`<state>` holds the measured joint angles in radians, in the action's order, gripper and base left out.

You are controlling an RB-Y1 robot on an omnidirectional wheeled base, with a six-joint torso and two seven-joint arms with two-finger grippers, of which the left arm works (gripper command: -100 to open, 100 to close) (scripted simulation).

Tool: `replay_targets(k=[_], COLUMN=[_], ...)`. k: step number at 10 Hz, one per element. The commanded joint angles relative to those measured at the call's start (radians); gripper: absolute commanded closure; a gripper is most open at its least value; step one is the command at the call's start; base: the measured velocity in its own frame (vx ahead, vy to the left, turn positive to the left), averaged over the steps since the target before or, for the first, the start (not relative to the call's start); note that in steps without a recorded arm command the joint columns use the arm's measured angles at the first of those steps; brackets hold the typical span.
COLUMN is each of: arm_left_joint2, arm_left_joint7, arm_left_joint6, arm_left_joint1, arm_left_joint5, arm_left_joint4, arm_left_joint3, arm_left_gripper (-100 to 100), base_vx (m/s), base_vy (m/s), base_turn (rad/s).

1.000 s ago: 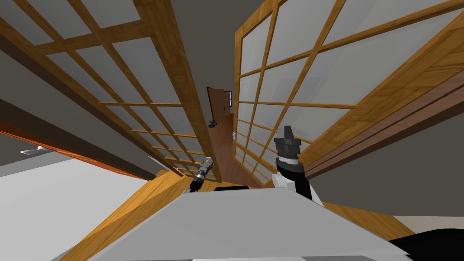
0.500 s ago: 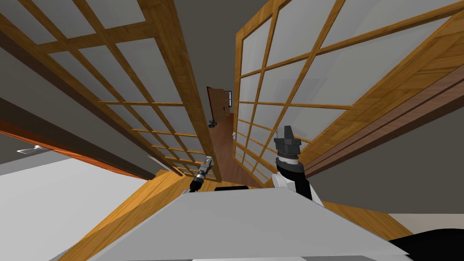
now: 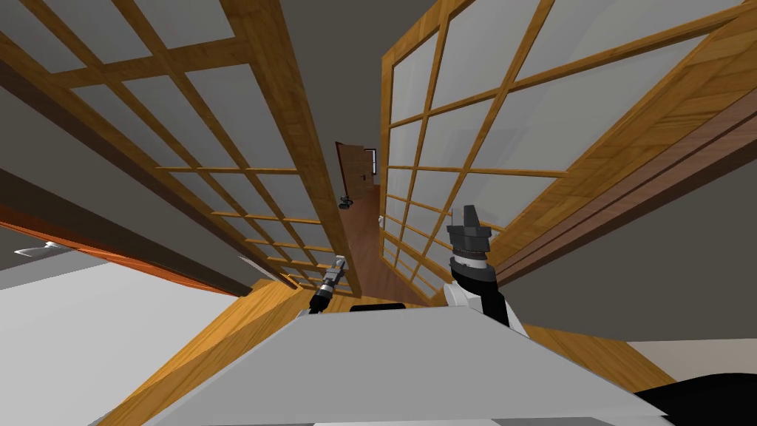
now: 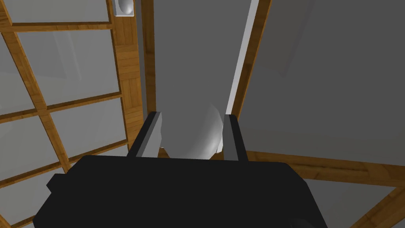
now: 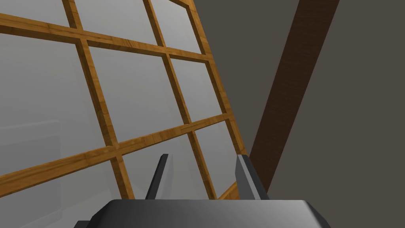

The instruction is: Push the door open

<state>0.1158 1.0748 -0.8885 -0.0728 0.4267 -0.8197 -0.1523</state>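
Two wooden lattice door leaves with pale panes stand ahead, the left leaf (image 3: pixel 244 192) and the right leaf (image 3: pixel 443 170), with a narrow gap between them. My left gripper (image 3: pixel 339 260) is at the left leaf's inner edge. In the left wrist view its fingers (image 4: pixel 156 130) press the sides of a white rounded door handle (image 4: pixel 193 134), so the left gripper (image 4: pixel 193 115) is shut on it. My right gripper (image 3: pixel 471 214) is raised close to the right leaf's lower panes. It (image 5: pixel 203 156) stands open with nothing between its fingers.
Through the gap a wooden floor runs to a brown door (image 3: pixel 358 170) standing ajar, with a small dark object (image 3: pixel 345 201) on the floor. The right leaf carries a small white handle (image 3: pixel 381 219). A white surface (image 3: pixel 89 310) lies at my left.
The left gripper's fingers have come together on the white handle. The whole head view has shifted slightly, so I have moved a little. The right arm is unchanged.
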Motion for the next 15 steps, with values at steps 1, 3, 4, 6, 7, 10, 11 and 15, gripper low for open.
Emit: replay_targets(k=[1,3,4,6,7,10,11,15], arm_left_joint2=[0.003,0.003,0.003,0.002,0.002,0.001,0.001,0.000], arm_left_joint7=[-0.040,-0.091,-0.116,-0.147,-0.180,-0.242,-0.267,-0.348], arm_left_joint6=[-0.003,-0.003,-0.002,-0.002,-0.002,-0.002,-0.002,-0.001], arm_left_joint1=[0.009,0.013,0.015,0.018,0.021,0.027,0.030,0.038], arm_left_joint5=[-0.010,-0.019,-0.023,-0.030,-0.036,-0.050,-0.056,-0.073], arm_left_joint4=[0.002,0.005,0.007,0.009,0.011,0.015,0.018,0.023], arm_left_joint3=[-0.012,-0.022,-0.028,-0.035,-0.042,-0.058,-0.065,-0.084], arm_left_gripper=[100,100,100,100,100,100,100,100], base_vx=[0.000,0.005,0.000,0.003,0.001,0.001,0.005,0.004], base_vy=[0.016,0.022,0.025,0.015,0.009,0.020,0.036,0.029], base_turn=[-0.054,-0.056,-0.057,-0.052,-0.054,-0.047,-0.077,-0.051])
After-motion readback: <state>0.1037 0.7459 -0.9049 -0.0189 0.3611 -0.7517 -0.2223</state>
